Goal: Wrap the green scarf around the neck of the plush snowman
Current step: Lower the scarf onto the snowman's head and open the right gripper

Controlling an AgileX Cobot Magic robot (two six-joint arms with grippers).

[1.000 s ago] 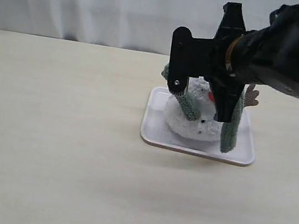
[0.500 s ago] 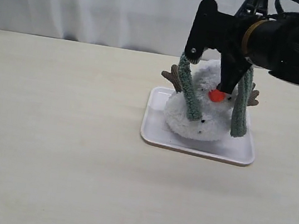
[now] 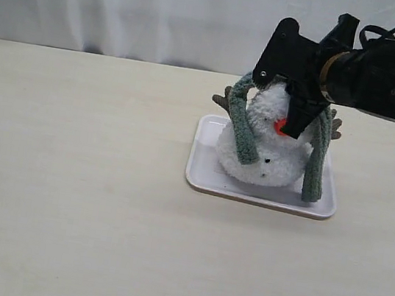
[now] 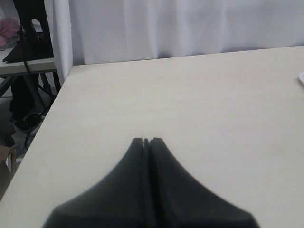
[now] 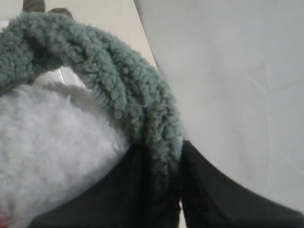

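Fingers (image 5: 118,190) of the right hand (image 5: 160,159) are opening around a fold of the green scarf (image 3: 242,125), letting go of it where it arches over the fluffy white head of the plush snowman (image 3: 266,162). From that fold the scarf drops in two strands, one on each side of the head. The left strand ends against the body ball, while the longer right strand reaches down to the pale tray (image 3: 201,171). The snowman sits upright on this tray, its orange nose (image 3: 281,125) showing just below the black hand. Well apart, the left hand (image 4: 146,140) hangs over the bare light surface (image 3: 67,173), its fingers together with nothing between them.
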